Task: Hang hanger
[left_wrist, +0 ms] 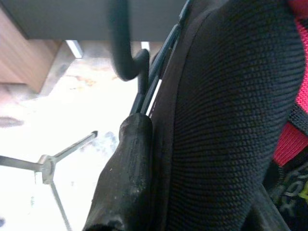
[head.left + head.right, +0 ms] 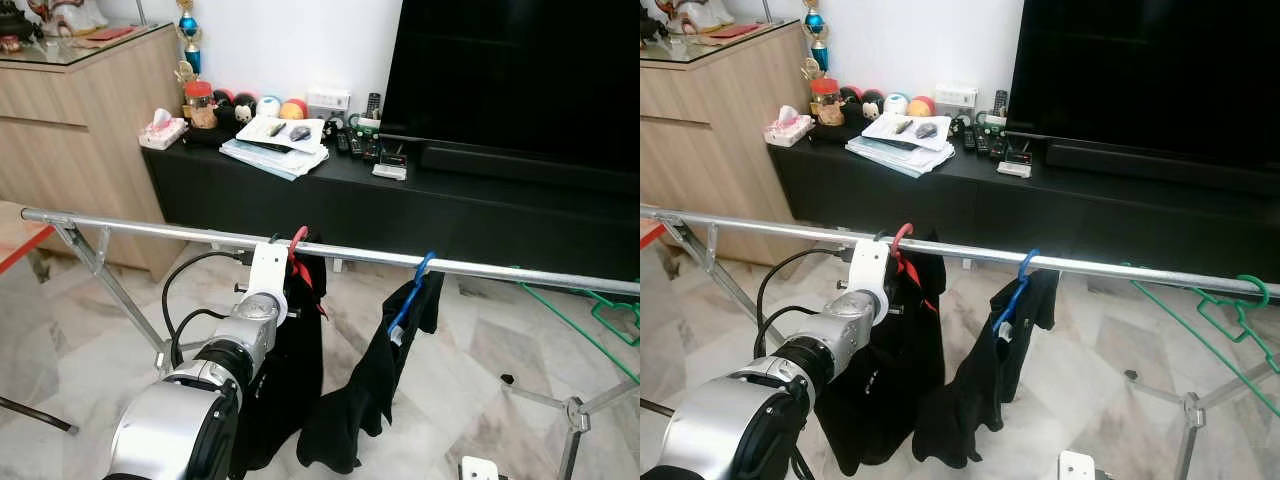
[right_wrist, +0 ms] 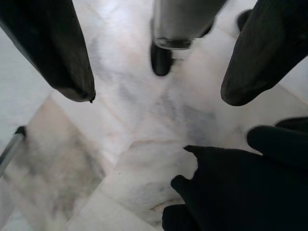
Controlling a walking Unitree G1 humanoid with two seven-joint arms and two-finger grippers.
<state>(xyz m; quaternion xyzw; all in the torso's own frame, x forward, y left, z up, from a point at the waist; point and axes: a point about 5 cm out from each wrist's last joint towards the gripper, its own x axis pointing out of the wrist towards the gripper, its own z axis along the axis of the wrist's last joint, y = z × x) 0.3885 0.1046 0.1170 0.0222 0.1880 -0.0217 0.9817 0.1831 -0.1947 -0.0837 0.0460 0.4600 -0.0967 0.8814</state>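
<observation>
A red hanger [image 2: 297, 240] hooks over the silver rail [image 2: 480, 268] and carries a black garment [image 2: 300, 350]. My left arm reaches up to it, and my left gripper [image 2: 292, 272] sits just under the rail at a dark green hanger beside the red one. In the left wrist view one black finger [image 1: 125, 183] presses on the black cloth, with red showing beside it; the other finger is hidden by the cloth. A blue hanger [image 2: 410, 295] with another black garment [image 2: 370, 390] hangs further right. My right gripper [image 3: 159, 91] is low over the marble floor, open and holding nothing.
Green hangers [image 2: 600, 310] hang at the rail's right end. The rack's legs [image 2: 575, 410] spread across the floor. Behind stand a black TV cabinet [image 2: 480, 215] with clutter, a large TV [image 2: 520, 70] and a wooden sideboard [image 2: 70, 130] at left.
</observation>
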